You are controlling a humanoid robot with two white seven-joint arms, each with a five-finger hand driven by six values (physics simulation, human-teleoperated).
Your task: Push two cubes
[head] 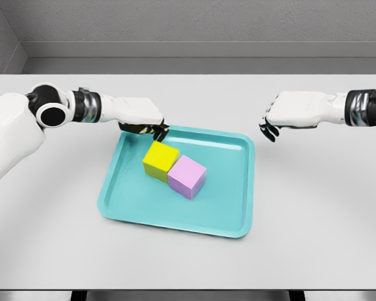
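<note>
A yellow cube (160,160) and a pink cube (187,176) sit touching each other in the middle of a teal tray (235,216). My left hand (151,129) hovers over the tray's back-left rim, just behind the yellow cube, its dark fingertips curled downward and holding nothing. My right hand (269,130) hangs above the table to the right of the tray, apart from both cubes, with its fingers bent down and empty.
The tray lies on a light grey table (319,213). A grey wall runs behind the table's far edge. Bare tray floor surrounds the cubes on the left, front and right.
</note>
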